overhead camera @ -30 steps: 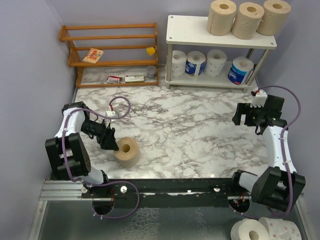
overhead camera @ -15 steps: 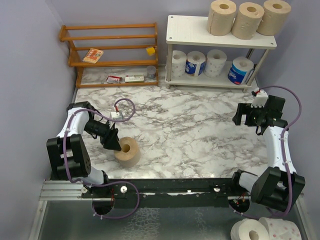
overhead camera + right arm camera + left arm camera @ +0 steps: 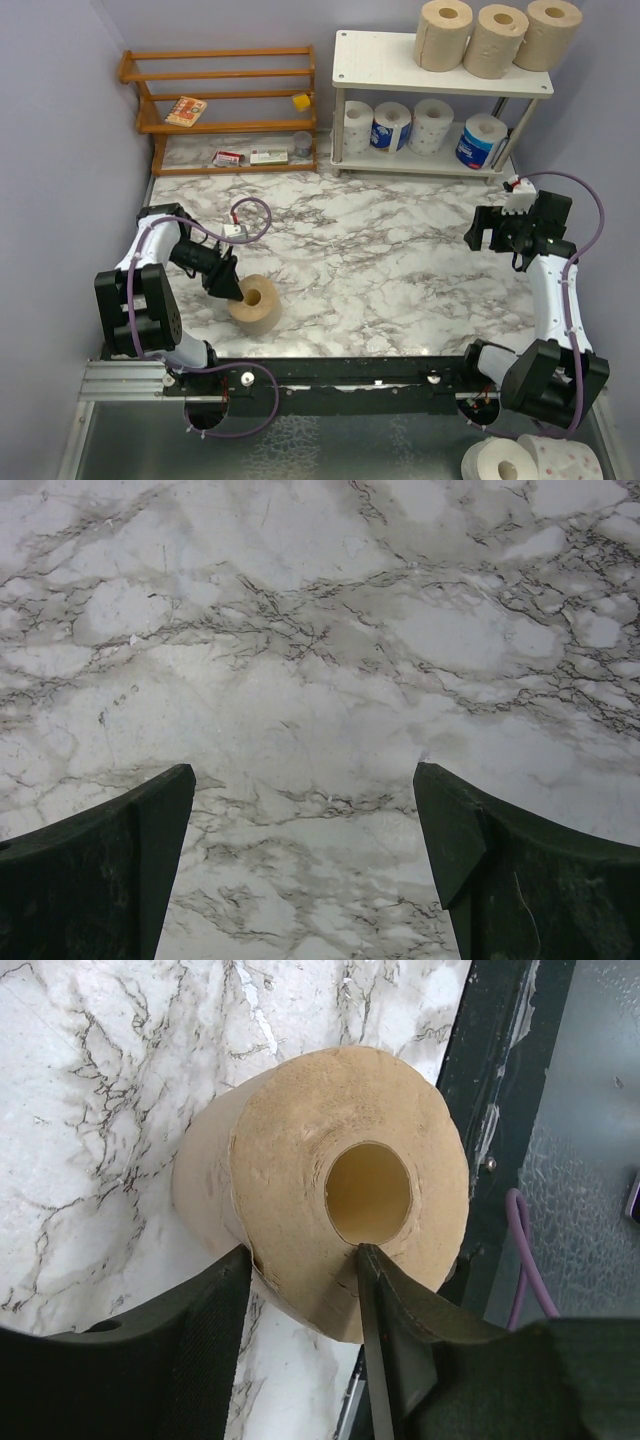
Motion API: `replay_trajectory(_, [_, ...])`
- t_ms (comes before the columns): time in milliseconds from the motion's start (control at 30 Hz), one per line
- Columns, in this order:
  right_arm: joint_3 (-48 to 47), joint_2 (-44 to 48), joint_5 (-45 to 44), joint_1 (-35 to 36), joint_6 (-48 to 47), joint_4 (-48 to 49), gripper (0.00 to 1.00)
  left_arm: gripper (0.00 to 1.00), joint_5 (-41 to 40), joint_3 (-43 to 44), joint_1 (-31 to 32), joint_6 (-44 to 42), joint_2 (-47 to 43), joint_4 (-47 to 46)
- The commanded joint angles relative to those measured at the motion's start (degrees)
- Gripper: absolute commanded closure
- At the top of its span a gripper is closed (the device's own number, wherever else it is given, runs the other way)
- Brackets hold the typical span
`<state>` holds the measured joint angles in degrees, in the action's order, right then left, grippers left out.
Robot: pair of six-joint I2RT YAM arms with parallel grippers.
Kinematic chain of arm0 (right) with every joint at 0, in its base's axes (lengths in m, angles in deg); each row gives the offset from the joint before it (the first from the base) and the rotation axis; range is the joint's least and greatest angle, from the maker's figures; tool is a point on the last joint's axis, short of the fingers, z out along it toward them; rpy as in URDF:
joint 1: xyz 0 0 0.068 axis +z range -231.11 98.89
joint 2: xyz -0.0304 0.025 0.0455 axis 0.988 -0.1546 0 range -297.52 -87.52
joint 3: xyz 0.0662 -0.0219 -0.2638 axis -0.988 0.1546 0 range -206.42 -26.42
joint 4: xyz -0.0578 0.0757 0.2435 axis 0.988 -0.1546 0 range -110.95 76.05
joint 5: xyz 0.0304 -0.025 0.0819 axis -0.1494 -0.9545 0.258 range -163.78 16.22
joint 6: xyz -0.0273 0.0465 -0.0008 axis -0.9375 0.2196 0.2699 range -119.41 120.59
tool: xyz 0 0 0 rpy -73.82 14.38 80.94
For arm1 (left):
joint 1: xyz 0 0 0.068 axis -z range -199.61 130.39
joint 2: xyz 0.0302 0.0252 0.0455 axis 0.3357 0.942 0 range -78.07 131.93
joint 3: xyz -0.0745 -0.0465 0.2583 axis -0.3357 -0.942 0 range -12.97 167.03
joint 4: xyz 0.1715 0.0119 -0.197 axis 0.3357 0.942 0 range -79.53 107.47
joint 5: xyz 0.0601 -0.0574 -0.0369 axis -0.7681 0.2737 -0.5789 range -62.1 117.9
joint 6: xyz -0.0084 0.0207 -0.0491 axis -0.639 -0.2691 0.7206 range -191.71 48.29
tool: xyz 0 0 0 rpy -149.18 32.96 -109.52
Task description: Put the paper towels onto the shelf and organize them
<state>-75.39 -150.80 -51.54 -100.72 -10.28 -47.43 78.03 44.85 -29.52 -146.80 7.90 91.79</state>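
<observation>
The left gripper [image 3: 300,1260] clamps the wall of the brown paper roll [image 3: 280,1150] on the marble table [image 3: 90,1110]. One finger sits outside the roll, the other at the core's edge.

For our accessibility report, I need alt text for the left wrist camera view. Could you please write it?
A tan paper towel roll sits on the marble table, its hollow core facing the camera. The left gripper pinches the roll's wall, one finger inside the core, the other against the outside.

Three tan rolls [image 3: 497,40] top the shelf [image 3: 380,60]; a fourth tan roll [image 3: 255,303] sits well in front. Its lower tier holds two white rolls [image 3: 432,124] and two blue-wrapped rolls [image 3: 482,140], with two loose white rolls [image 3: 497,462] farthest from it.
</observation>
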Motion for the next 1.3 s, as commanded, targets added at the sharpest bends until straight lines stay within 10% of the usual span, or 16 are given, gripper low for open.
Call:
replay_trajectory(0, [0.47,1.02,1.94,-0.49,-0.99,-0.9,0.09,0.57,0.9,-0.34,1.2,-0.71,0.94,0.31])
replay_trajectory(233, [0.54,0.83,1.58,-0.51,-0.89,-0.81,0.09,0.99,0.79,-0.11,2.98,-0.52,1.52,0.32])
replay_trajectory(600, [0.49,0.5,1.25,-0.51,-0.73,-0.64,0.09,1.0,3.21,6.81,3.32,4.83,-1.4,1.37])
replay_trajectory(1067, [0.58,0.37,0.14,-0.51,-0.56,-0.37,0.09,1.0,27.73,41.52,3.46,62.86,5.58,-1.38])
replay_trajectory(1267, [0.45,0.27,-0.52,-0.51,-0.46,-0.36,0.09,1.0,23.49,33.13,3.45,105.16,-1.16,-24.56])
